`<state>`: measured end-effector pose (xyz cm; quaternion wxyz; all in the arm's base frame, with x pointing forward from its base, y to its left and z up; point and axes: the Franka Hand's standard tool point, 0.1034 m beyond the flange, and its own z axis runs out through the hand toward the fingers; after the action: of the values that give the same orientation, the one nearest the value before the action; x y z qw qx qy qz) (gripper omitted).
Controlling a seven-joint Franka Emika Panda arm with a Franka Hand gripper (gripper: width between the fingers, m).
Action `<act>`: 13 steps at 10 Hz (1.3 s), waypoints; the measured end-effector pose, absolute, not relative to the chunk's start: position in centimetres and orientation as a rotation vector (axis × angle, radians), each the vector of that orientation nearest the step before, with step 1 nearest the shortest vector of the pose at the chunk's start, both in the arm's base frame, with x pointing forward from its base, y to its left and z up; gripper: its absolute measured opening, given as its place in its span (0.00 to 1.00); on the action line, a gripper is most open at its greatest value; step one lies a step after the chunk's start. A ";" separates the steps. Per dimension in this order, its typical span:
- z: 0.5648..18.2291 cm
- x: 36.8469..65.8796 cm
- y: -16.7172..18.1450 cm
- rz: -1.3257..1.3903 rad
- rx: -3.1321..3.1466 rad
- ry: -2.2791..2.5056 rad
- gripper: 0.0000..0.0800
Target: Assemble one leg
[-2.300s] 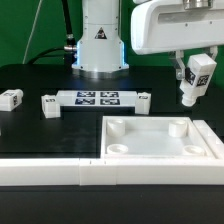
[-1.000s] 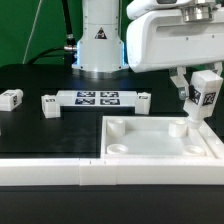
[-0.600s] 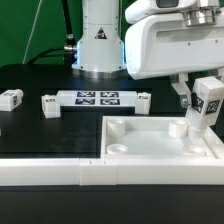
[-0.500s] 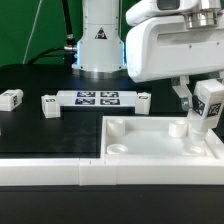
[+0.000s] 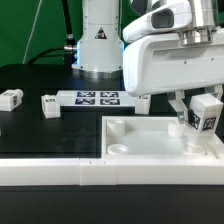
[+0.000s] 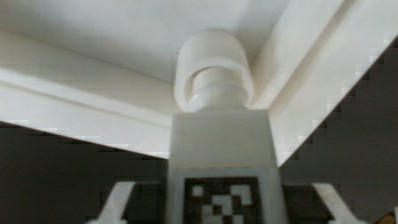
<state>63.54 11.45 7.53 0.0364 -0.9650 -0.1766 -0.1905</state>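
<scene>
My gripper (image 5: 199,108) is shut on a leg (image 5: 203,116), a chunky white block with a black-and-white marker tag. It holds the leg upright over the large white square panel (image 5: 160,140), at the panel's near corner on the exterior view's right. In the wrist view the held leg (image 6: 222,120) fills the middle, its narrow tip at the mouth of the panel's round corner socket; the tag shows between my fingers (image 6: 121,198). Whether the tip touches the panel cannot be told.
The marker board (image 5: 97,98) lies behind the panel. Another leg (image 5: 12,98) sits at the exterior view's far left, a small white part (image 5: 48,105) sits by the board's left end. A white rail (image 5: 60,172) runs along the front. The robot base (image 5: 98,40) stands behind.
My gripper has carried the leg from above the panel's far right corner downward and toward the near right corner, lowering it close to the panel. Nothing else moved.
</scene>
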 end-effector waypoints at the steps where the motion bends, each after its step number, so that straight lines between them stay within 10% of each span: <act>1: 7.4 63.5 11.4 -0.600 -2.962 -0.540 0.36; 9: 6.6 62.2 9.7 -0.786 -2.952 -0.501 0.36; 10: 6.6 62.2 9.7 -0.786 -2.952 -0.501 0.62; 13: 6.6 62.2 9.7 -0.786 -2.952 -0.501 0.80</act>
<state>62.22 9.70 6.60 0.0231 -0.9534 -0.1617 -0.2538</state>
